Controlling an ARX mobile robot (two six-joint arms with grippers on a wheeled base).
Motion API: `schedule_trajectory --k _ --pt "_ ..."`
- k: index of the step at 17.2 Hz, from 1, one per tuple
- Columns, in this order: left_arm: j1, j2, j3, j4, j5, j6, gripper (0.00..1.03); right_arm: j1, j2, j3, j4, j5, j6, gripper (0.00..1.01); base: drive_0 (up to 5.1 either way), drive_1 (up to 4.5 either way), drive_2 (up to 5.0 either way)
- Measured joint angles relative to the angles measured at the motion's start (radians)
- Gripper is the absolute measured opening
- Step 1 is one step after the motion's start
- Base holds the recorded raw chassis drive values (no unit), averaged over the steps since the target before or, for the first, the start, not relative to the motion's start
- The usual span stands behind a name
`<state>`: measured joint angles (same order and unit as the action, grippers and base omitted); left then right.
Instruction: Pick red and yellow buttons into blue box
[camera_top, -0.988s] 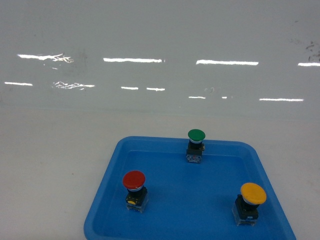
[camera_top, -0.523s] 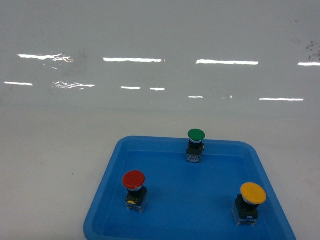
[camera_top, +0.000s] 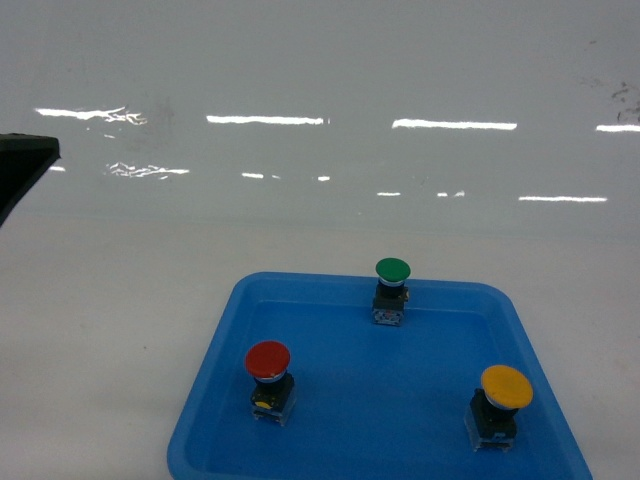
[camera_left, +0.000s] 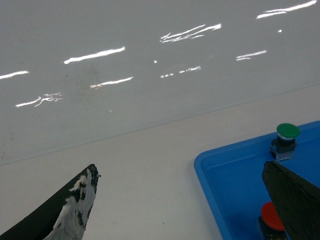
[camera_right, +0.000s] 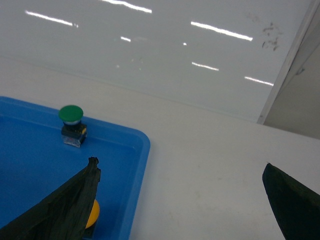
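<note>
Your red button (camera_top: 268, 361) and yellow button (camera_top: 506, 387) stand upright in a shallow blue tray (camera_top: 340, 420), red at left, yellow at right, a green button (camera_top: 392, 270) behind them. Each looks light and rigid, with a smooth domed cap likely to slip; pinching the blocky base (camera_top: 272, 400) seems safer. Your left gripper (camera_left: 180, 200) is spread wide high up to the left of the tray, well away from the red cap. Your right gripper (camera_right: 182, 200) is also wide, well away from the yellow cap. No blue box other than the tray is visible.

Left pincer (camera_top: 22, 168) newly entered head view, upper-left edge.
</note>
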<state>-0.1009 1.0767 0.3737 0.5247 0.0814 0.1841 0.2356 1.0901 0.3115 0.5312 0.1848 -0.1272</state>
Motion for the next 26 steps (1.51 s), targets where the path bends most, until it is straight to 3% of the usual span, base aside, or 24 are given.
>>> schedule_trajectory --k 5,7,12,16,18,19,21,25,26 --pt "0.005 0.243 0.132 0.041 -0.027 0.061 0.98 -0.005 0.085 0.041 -0.017 0.01 -0.008 0.98 0.0 0.0 0.0" --pt "0.005 0.269 0.13 0.026 -0.042 0.086 0.98 0.025 0.035 0.038 -0.065 0.009 -0.018 0.98 0.0 0.0 0.0" --pt "0.005 0.259 0.13 0.035 -0.042 0.094 0.98 0.029 0.034 0.039 -0.054 0.002 -0.023 0.98 0.0 0.0 0.0" --pt "0.005 0.259 0.13 0.034 -0.042 0.094 0.98 -0.019 0.196 0.048 0.003 -0.007 -0.016 0.98 0.0 0.0 0.0" --pt "0.005 0.259 0.13 0.034 -0.043 0.094 0.98 -0.028 0.261 0.075 0.011 -0.048 0.009 0.98 0.0 0.0 0.0" --pt "0.005 0.259 0.13 0.034 -0.043 0.095 0.98 -0.027 0.303 0.103 0.008 -0.109 0.03 0.98 0.0 0.0 0.0" --pt "0.005 0.259 0.13 0.034 -0.042 0.095 0.98 -0.025 0.37 0.136 0.023 -0.156 0.037 0.98 0.0 0.0 0.0" --pt "0.005 0.259 0.13 0.034 -0.043 0.095 0.98 -0.013 0.496 0.189 0.03 -0.156 0.049 0.98 0.0 0.0 0.0" --pt "0.005 0.259 0.13 0.034 -0.043 0.095 0.98 -0.013 0.528 0.215 0.049 -0.185 0.063 0.98 0.0 0.0 0.0"
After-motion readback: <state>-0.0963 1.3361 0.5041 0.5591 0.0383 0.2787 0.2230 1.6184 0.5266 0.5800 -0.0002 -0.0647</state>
